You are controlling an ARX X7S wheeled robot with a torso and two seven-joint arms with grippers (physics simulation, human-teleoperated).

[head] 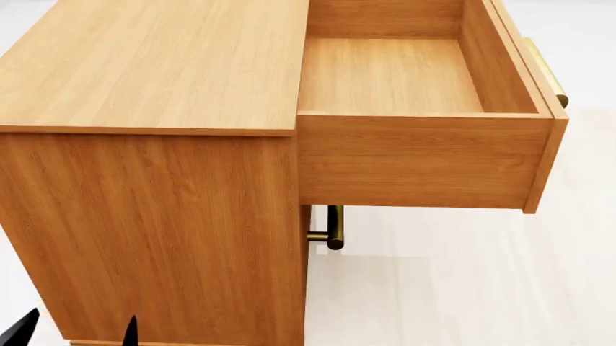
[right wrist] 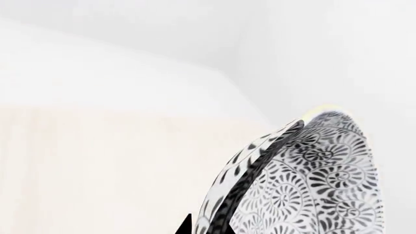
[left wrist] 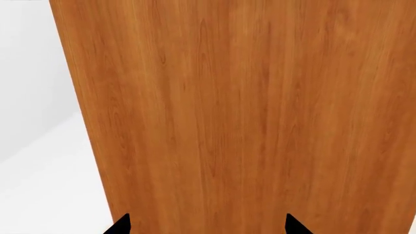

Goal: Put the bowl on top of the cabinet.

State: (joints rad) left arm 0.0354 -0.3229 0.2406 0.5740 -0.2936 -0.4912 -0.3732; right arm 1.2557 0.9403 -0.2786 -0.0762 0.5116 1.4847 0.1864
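The bowl (right wrist: 312, 185), white with a dense dark leaf pattern, shows only in the right wrist view, tilted on edge. My right gripper (right wrist: 208, 228) is shut on its rim, with one dark fingertip (right wrist: 185, 225) showing outside the rim. In the head view the orange-brown wood cabinet (head: 154, 65) fills the left half, and its flat top is bare. Low against the cabinet's side panel (left wrist: 247, 117), my left gripper (head: 77, 328) (left wrist: 208, 225) stands open with nothing between its fingers. The head view shows neither the right gripper nor the bowl.
The cabinet's top drawer (head: 423, 158) is pulled far out to the right and holds nothing. A brass bar handle (head: 549, 72) runs along its front, and another brass handle (head: 332, 227) shows beneath it. Pale floor (head: 462, 288) lies under the drawer.
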